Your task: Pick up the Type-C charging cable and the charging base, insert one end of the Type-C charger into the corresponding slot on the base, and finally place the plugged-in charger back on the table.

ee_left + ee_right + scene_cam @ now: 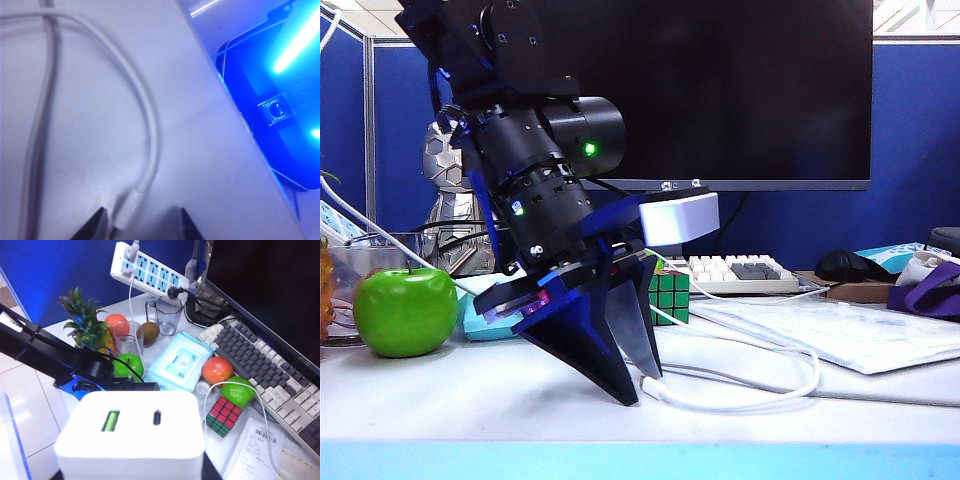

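Note:
The Type-C charging cable [802,385] lies in a loose loop on the table [440,400], and its plug end [651,388] rests near the front edge. My left gripper [630,385] points down at the table right beside that plug. In the left wrist view the plug [127,209] lies between the open left gripper's [142,227] fingertips, close to one finger [97,226] and not clamped. My right gripper [132,474] is shut on the charging base [131,435], its slots facing the camera. The base [682,218] hangs in the air above the cable.
A green apple [405,310] stands at the left, with a Rubik's cube [668,295] and a keyboard [740,272] behind the left arm. A printed sheet [840,330] lies at the right. A power strip [150,270], cups [165,315], fruit and a wipes packet [175,362] crowd the back.

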Available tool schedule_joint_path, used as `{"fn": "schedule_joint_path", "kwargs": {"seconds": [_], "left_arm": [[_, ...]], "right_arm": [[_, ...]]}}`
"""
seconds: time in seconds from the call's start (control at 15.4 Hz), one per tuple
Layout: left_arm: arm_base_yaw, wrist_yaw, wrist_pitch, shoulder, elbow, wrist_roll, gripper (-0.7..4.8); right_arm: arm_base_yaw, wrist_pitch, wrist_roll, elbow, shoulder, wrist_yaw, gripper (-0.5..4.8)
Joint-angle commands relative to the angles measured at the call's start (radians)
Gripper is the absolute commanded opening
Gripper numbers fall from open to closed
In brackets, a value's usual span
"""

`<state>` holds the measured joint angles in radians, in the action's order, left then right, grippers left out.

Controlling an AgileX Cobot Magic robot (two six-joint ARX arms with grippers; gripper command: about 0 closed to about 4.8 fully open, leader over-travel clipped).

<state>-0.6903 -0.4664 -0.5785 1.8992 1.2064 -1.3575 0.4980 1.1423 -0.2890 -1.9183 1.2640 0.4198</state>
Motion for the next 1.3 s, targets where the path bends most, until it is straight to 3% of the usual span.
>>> {"fn": "schedule_joint_path", "kwargs": {"seconds": [0.06, 0.39, 0.58, 0.65, 0.78, 0.91, 0.97, 1.04, 1.1, 1.3], "left_arm": [[-0.003, -0.008, 0.029, 0.003, 0.002, -0.003, 1.88], [-0.021, 0.0, 0.035, 0.021, 0.002, 0.004, 1.76], [-0.021, 0.021, 0.033, 0.033, 0.002, 0.033, 0.9], [-0.021, 0.02, 0.031, 0.04, 0.002, 0.066, 0.12], [-0.021, -0.101, 0.044, 0.033, 0.006, 0.16, -0.06], [-0.021, -0.22, 0.038, 0.027, 0.073, 0.298, -0.06], [-0.021, -0.443, 0.066, 0.008, 0.233, 0.532, -0.05], [-0.02, -0.512, 0.081, 0.008, 0.307, 0.637, -0.05], [-0.02, -0.592, 0.149, 0.008, 0.441, 0.871, -0.05], [-0.02, -0.615, 0.298, 0.008, 0.565, 1.144, -0.05]], "right_arm": [[0.002, -0.025, 0.0, -0.006, -0.004, 0.006, -0.01], [0.002, -0.025, 0.0, -0.006, -0.005, 0.006, -0.01], [0.002, -0.024, 0.0, -0.006, -0.005, 0.006, -0.01], [0.002, -0.024, 0.0, -0.006, -0.005, 0.006, -0.01], [0.002, -0.024, 0.0, -0.006, -0.005, 0.006, -0.01], [0.002, -0.024, 0.0, -0.006, -0.005, 0.006, -0.01], [0.002, -0.027, -0.001, -0.006, -0.005, 0.005, -0.01], [0.002, -0.04, 0.0, -0.006, -0.005, 0.005, -0.01], [0.002, -0.083, 0.0, -0.007, -0.011, 0.006, -0.01], [0.002, -0.125, 0.0, -0.007, -0.027, 0.005, -0.01]]}}
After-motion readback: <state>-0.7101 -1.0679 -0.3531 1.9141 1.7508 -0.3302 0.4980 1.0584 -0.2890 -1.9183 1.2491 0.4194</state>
